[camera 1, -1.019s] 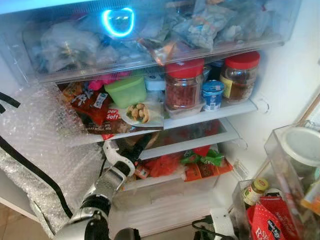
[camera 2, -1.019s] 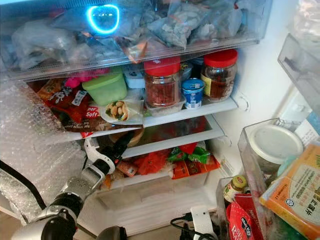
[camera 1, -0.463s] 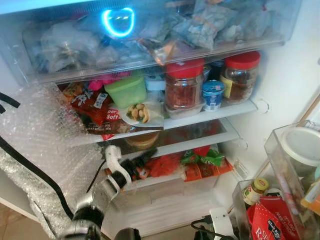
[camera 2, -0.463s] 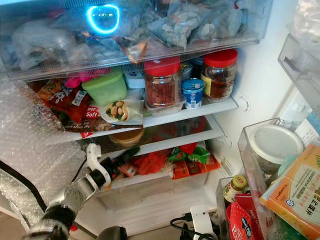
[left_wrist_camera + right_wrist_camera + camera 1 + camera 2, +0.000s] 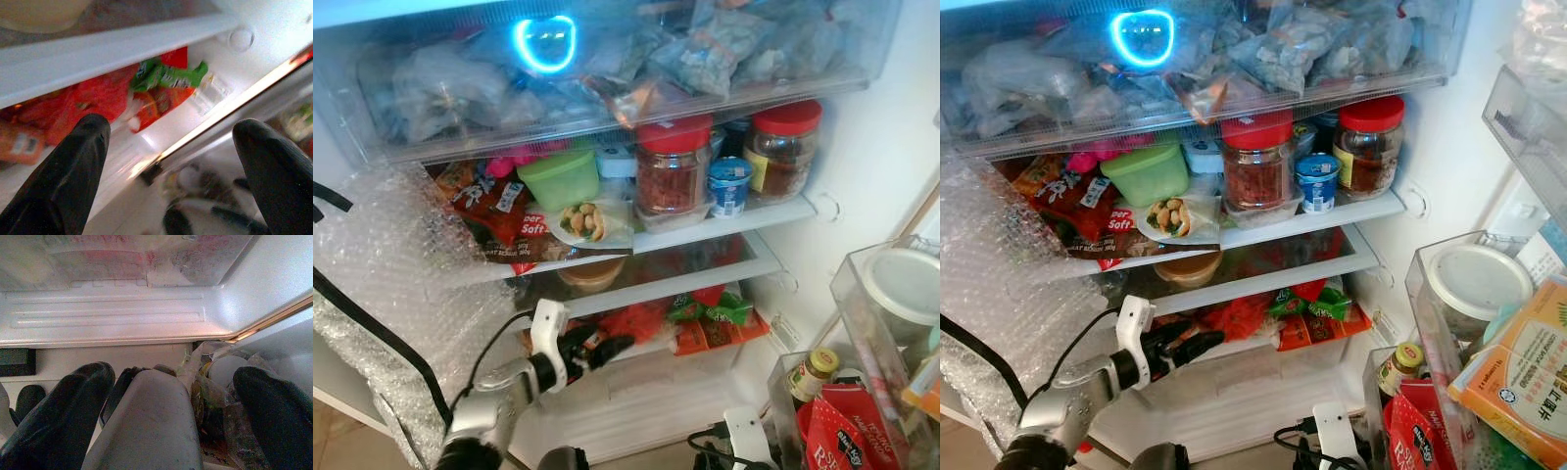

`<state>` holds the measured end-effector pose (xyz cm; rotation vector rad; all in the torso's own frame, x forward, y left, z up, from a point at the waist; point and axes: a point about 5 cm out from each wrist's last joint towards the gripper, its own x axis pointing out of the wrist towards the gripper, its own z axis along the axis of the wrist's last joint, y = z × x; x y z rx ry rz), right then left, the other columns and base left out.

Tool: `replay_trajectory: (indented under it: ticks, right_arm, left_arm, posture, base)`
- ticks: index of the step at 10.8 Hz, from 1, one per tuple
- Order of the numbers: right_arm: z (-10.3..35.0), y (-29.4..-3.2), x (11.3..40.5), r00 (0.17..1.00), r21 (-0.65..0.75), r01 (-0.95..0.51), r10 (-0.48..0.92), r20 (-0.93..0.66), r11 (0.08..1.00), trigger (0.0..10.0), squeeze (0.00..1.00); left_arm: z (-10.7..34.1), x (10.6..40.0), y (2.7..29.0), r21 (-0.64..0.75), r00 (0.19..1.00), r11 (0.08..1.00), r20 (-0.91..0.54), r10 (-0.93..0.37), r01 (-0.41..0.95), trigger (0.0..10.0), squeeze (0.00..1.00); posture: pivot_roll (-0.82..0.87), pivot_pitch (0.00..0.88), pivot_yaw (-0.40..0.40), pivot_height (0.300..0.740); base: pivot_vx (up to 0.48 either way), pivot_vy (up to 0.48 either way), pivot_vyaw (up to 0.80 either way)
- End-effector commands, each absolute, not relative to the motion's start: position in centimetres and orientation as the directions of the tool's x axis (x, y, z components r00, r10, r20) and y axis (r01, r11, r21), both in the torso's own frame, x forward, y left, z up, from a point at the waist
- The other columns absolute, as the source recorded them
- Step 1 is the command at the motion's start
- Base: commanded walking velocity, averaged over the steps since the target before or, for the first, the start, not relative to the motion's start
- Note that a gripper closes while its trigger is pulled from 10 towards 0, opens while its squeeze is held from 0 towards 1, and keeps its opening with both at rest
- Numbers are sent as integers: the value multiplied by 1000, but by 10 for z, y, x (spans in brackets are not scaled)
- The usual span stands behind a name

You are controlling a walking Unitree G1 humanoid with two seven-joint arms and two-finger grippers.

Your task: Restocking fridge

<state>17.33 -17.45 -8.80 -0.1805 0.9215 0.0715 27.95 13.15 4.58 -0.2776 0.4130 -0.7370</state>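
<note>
The open fridge (image 5: 862,186) stands before the robot, stocked on every level. The middle shelf (image 5: 724,223) carries two red-lidded jars (image 5: 674,166), a small blue-lidded tub (image 5: 729,185), a green container (image 5: 563,177) and red snack packets (image 5: 494,211). Below it, a lower glass shelf (image 5: 695,277) holds a pale bowl (image 5: 592,274), and under that shelf the drawer (image 5: 646,377) contains red and green packets (image 5: 705,311).

The left gripper (image 5: 612,348) is raised in front of the drawer's upper edge. The silver forearm rises from the lower left, bent at the wrist so that the black fingers (image 5: 73,181) point across toward the packets. The jaws stand apart, with nothing between them.

The right gripper (image 5: 171,431) is low, below the fridge's white base. Its jaws are also apart; a grey rounded part sits between them, contact not determinable.

At the right, door bins (image 5: 1474,294) hold a white-lidded container, a small jar (image 5: 1400,367) and boxed goods.
</note>
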Motion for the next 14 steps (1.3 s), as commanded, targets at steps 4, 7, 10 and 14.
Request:
replay_trajectory:
  ticks: [4, 7, 10, 14]
  right_arm:
    - [-96, -169, 158, 549, -108, -162, -2, -836, 981, 10000, 0]
    - [-96, -168, 158, 548, -111, -171, 1, -836, 979, 10000, 0]
    - [-95, -160, 163, 558, -108, -171, 6, -830, 979, 10000, 0]
    - [-95, -161, 161, 558, -106, -173, 8, -830, 979, 10000, 0]
  left_arm:
    - [43, 268, 153, -8, 760, 811, -344, -552, 585, 10000, 0]
    - [38, 263, 151, 214, 826, 813, -318, -465, 541, 10000, 0]
    - [25, 252, 145, 196, 876, 863, -244, -417, 466, 10000, 0]
    - [17, 250, 145, 133, 870, 878, -264, -416, 460, 10000, 0]
  posture:
    - [-54, 0, 73, 638]
    - [-51, 0, 72, 638]
    - [-53, 0, 76, 638]
    - [-51, 0, 77, 638]
  base:
    - [0, 0, 0]
    - [0, 0, 0]
    - [0, 0, 0]
    - [-186, 0, 0]
